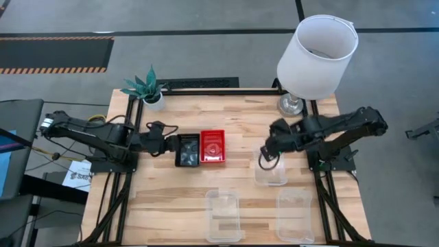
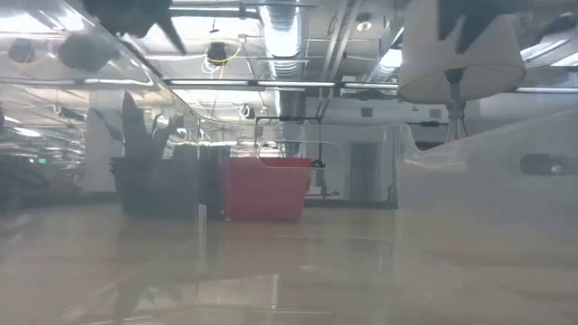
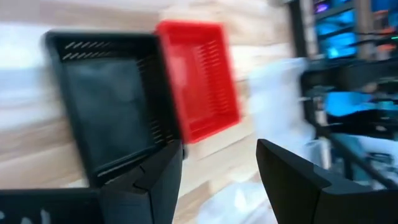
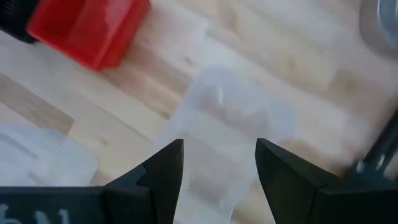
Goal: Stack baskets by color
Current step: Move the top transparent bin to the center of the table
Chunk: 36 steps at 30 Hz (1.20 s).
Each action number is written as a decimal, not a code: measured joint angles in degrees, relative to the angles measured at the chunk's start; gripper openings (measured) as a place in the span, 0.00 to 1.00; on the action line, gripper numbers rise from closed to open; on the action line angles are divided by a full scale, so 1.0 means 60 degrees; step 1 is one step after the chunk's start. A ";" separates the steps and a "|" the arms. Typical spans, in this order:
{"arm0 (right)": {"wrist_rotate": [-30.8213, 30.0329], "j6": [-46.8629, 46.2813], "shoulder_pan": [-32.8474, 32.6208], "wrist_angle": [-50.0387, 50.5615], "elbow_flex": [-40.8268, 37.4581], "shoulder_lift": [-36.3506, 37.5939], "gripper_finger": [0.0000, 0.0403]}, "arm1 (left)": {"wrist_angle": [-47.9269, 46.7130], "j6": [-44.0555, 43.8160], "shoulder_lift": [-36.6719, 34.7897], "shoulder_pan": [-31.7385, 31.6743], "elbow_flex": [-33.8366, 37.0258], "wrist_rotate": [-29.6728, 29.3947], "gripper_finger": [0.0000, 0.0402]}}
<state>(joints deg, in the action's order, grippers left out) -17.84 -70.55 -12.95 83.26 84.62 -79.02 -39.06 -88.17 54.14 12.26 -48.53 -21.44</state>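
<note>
A black basket [image 1: 186,149] and a red basket [image 1: 213,147] stand side by side on the table's middle, bottoms down; the low view shows the black basket [image 2: 167,185] and the red basket [image 2: 266,188] too. My left gripper [image 1: 171,145] [image 3: 219,149] hovers open at the black basket's left end, with bare table between its fingers. A clear basket [image 1: 271,171] [image 4: 217,124] rests on the table right of centre. My right gripper [image 1: 264,159] [image 4: 219,146] is open above it, pointing steeply down.
Two more clear baskets [image 1: 222,215] [image 1: 295,214] lie near the front edge. A white lamp [image 1: 317,55] stands at the far right corner and a small potted plant [image 1: 147,88] at the far left. Bare wood lies between the baskets.
</note>
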 joint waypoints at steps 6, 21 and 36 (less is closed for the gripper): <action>0.0276 -0.2334 -0.1262 -0.0459 -0.1385 0.0000 0.55 | 0.0917 0.0513 0.0005 0.0002 0.0000 -0.0496 0.48; 0.1416 -0.1332 0.0082 -0.4067 -0.4028 -0.0007 0.55 | 0.0853 0.0862 0.0111 0.0002 0.0000 -0.0498 0.48; 0.2299 0.0699 0.1754 -0.6696 -0.4658 -0.1681 0.55 | 0.0882 0.0984 0.0100 0.0003 0.0000 -0.0490 0.48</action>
<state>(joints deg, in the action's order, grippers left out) -4.05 -66.35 -2.42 43.08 56.67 -89.11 -33.76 -82.26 54.74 12.28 -48.53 -24.38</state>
